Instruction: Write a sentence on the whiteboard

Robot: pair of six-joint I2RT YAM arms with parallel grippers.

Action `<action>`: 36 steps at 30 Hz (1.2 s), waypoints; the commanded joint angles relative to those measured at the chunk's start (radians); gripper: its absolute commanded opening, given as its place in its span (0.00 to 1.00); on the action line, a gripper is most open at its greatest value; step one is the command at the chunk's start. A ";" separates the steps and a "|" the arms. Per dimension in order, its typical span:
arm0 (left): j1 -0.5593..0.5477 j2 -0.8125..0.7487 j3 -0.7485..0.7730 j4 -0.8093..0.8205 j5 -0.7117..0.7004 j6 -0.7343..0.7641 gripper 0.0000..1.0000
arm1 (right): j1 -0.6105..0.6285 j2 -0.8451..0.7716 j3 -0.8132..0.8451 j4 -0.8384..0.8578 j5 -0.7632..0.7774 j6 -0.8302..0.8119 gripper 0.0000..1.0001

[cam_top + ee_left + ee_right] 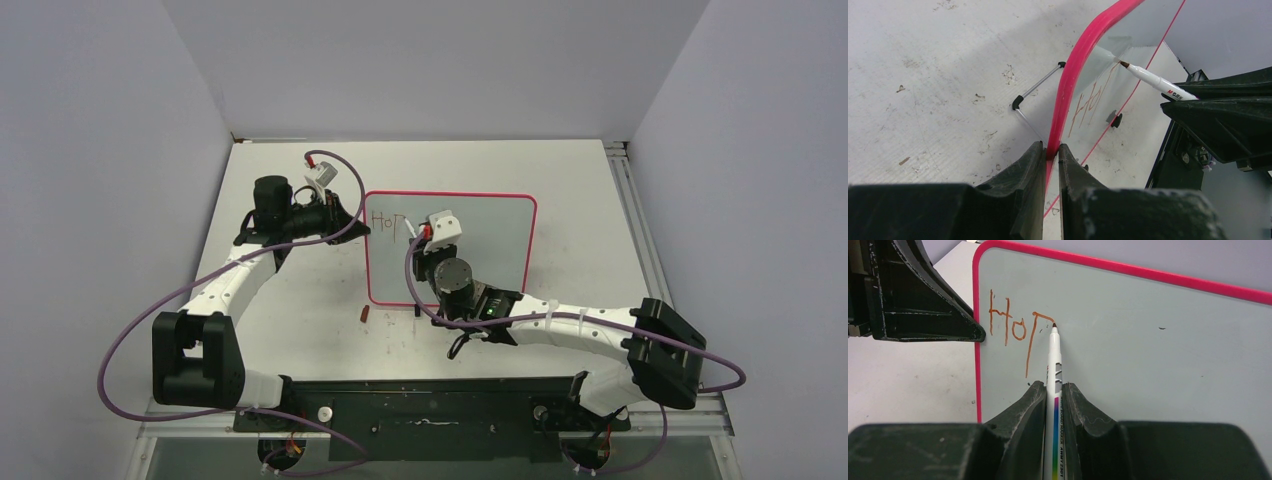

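The whiteboard [480,250] with its pink-red frame lies in the middle of the table. My left gripper [352,222] is shut on its left frame edge [1068,95]. My right gripper [1053,390] is shut on a white marker [1053,370] whose brown tip touches the board. The sentence [1013,327] reads "Ho" plus a partly drawn "p", near the board's upper left corner; it also shows in the top view [388,220] and the left wrist view [1088,105].
A small reddish marker cap [365,313] lies on the table below the board's lower left corner. One black foot [1117,120] and a thin wire stand [1038,86] of the board show in the left wrist view. Purple cables loop beside both arms.
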 commanded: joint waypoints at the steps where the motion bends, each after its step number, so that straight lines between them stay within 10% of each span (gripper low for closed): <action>1: -0.013 -0.027 0.023 -0.004 0.033 -0.008 0.00 | 0.005 -0.011 -0.010 -0.002 0.000 0.012 0.05; 36: -0.013 -0.031 0.022 0.004 0.023 -0.013 0.00 | 0.056 -0.050 0.006 0.032 -0.012 -0.038 0.05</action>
